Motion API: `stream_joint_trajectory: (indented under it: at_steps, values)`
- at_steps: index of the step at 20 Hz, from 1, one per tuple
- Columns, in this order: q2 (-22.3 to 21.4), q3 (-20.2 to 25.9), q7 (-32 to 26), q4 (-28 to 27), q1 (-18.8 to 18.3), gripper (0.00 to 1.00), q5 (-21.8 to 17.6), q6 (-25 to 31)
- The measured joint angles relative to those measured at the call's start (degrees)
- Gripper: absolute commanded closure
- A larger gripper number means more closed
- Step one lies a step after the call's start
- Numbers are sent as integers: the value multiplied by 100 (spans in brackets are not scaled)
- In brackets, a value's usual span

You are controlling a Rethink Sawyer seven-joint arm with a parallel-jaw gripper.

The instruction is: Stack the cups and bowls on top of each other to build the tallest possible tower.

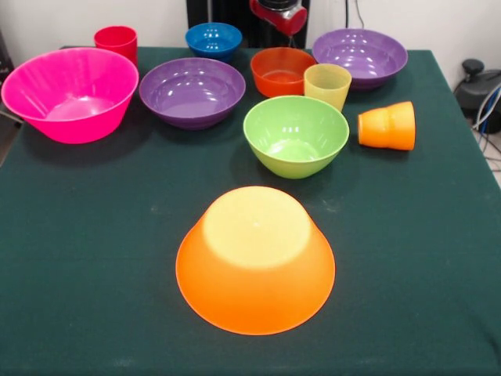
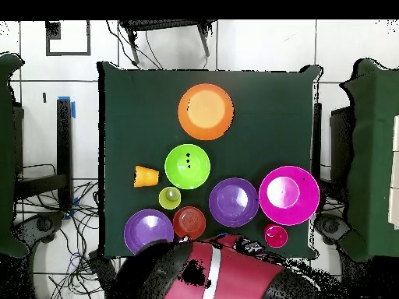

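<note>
My gripper [image 1: 283, 17] hangs at the top centre of the front view, above the small orange-red bowl [image 1: 282, 71]; only its red lower part shows, so I cannot tell whether it is wide or narrow, and it holds nothing I can see. Nothing is stacked. The big orange bowl [image 1: 256, 259] lies upside down at lower centre, alone on the green table [image 1: 78, 258]. Above it sits the green bowl [image 1: 296, 135], with the pale yellow cup [image 1: 327, 84] just beyond and the orange cup [image 1: 387, 125] tipped on its side to the right. Across the top run the red cup [image 1: 116, 41], big pink bowl [image 1: 70, 94], one purple bowl [image 1: 192, 92], blue bowl [image 1: 214, 39] and second purple bowl [image 1: 360, 57]
</note>
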Motion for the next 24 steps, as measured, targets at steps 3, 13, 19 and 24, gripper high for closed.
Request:
stream_joint_trajectory:
  at_steps: [3,13,19,24]
  values:
    - [-92,115,0,1,-73,0,-1,155]
    - [-492,622,0,12,-352,0,-4,684]
    - [-710,810,0,15,-427,0,-6,898]
    - [-865,957,0,19,-456,0,-6,1092]
